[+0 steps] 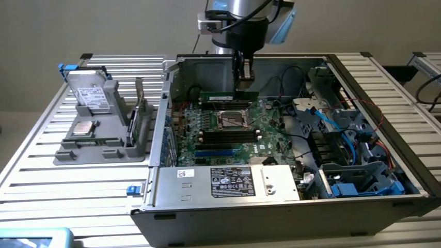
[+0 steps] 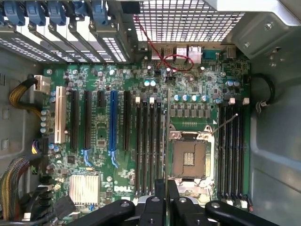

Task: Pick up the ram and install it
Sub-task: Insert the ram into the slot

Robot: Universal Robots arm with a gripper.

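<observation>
Gripper (image 1: 243,88) clenched on ram (image 1: 224,96), above motherboard (image 1: 206,132) near its far edge. Ram's long axis runs parallel to black slots (image 2: 148,146), just beside them, processor socket (image 2: 189,157) on its other side.

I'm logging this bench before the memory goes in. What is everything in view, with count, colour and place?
table: one, silver slats, under everything
computer case: one, grey, open, on the table
motherboard: one, green, inside the case
processor socket: one, silver frame, on the motherboard
power supply: one, grey with a black label, inside the case
tray: one, grey, on the table at the exterior view's left of the case
hard drive: one, silver, on the tray
ram: one, green, over the motherboard
gripper: one, black, shut on the ram
</observation>
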